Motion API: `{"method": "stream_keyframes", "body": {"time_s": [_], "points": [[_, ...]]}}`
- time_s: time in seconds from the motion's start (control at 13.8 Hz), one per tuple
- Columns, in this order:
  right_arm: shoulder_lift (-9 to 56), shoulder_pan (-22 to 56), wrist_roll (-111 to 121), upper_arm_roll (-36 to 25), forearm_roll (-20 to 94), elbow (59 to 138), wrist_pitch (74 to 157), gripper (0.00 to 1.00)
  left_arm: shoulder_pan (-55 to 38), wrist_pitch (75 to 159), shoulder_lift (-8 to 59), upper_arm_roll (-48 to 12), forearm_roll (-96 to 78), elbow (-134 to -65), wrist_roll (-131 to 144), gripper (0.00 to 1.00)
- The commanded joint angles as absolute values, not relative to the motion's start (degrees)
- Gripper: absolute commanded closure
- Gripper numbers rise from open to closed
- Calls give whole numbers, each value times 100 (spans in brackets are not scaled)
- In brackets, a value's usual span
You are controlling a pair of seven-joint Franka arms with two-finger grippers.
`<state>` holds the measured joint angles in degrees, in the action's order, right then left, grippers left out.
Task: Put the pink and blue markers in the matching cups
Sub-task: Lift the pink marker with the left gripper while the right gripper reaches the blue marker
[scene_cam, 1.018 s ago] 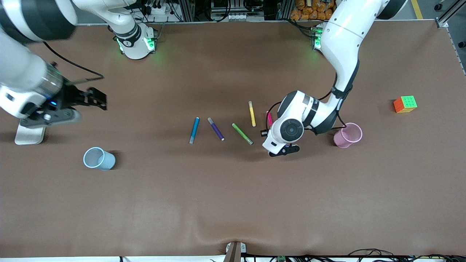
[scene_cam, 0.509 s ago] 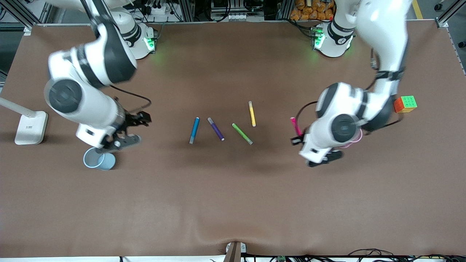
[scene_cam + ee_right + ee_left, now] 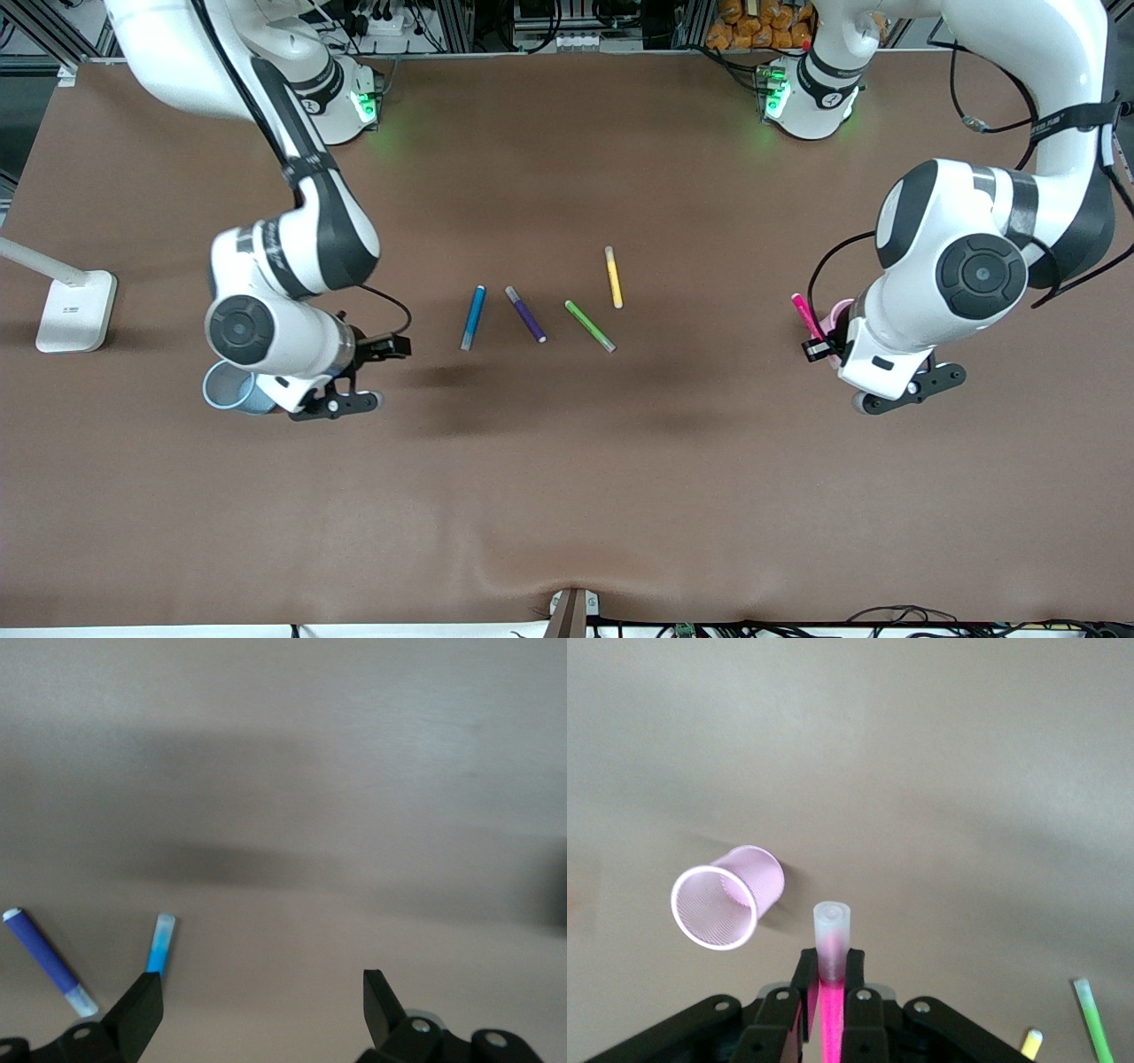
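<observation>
**Desk:** On the brown table (image 3: 567,496), is any brand, label or lettering legible?

**Photographer:** None that can be read. A small mark shows on the white lamp base (image 3: 74,309) at the right arm's end, too small to make out. The colourful puzzle cube from earlier frames is now hidden by the left arm.

**Desk:** And the left gripper (image 3: 830,970)?

**Photographer:** Its fingers are pressed together on the pink marker (image 3: 804,315), pale cap end poking out past the fingertips in the left wrist view. It hangs in the air just beside the pink cup (image 3: 726,895), which stands on the table and is mostly hidden under the arm in the front view. A moment ago the marker was carried closer to the row of pens; it has since travelled toward the left arm's end.

**Desk:** The right gripper (image 3: 261,1010)?

**Photographer:** Spread wide and holding nothing, above bare table between the blue cup (image 3: 227,387) and the blue marker (image 3: 473,316). That marker lies flat, untouched, beside the purple marker (image 3: 525,314), with the green marker (image 3: 589,325) and the yellow marker (image 3: 613,276) further along toward the left arm's end. The right arm has swung in from the table's edge over the last few moments.
</observation>
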<state>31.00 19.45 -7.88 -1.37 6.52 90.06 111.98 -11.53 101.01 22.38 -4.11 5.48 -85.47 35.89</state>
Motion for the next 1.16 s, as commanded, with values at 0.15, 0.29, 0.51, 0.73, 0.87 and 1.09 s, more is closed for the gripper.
{"method": "stream_keyframes", "body": {"time_s": [0.15,0.29,0.51,0.73,0.87,1.09], "points": [[3023,2496,-1809,-158,686,9894,12232,0,-660,10002,1952,-440,712,-8543,3612,100],[3032,2671,-2064,-158,694,10255,12759,0,-441,10011,1855,-396,712,-8543,3595,100],[3023,3005,-2355,-158,686,10905,13620,0,-203,10011,1767,-387,721,-8525,3533,100],[3041,3225,-2373,-158,686,11294,14141,0,-141,10011,1670,-396,1071,-8534,3454,100],[3120,3339,-2600,-167,686,11294,14176,0,-123,10011,1661,-387,1107,-8534,3489,100],[3164,3401,-2602,-184,642,11276,14229,0,-26,10011,1661,-378,1116,-8560,3524,100]]}}
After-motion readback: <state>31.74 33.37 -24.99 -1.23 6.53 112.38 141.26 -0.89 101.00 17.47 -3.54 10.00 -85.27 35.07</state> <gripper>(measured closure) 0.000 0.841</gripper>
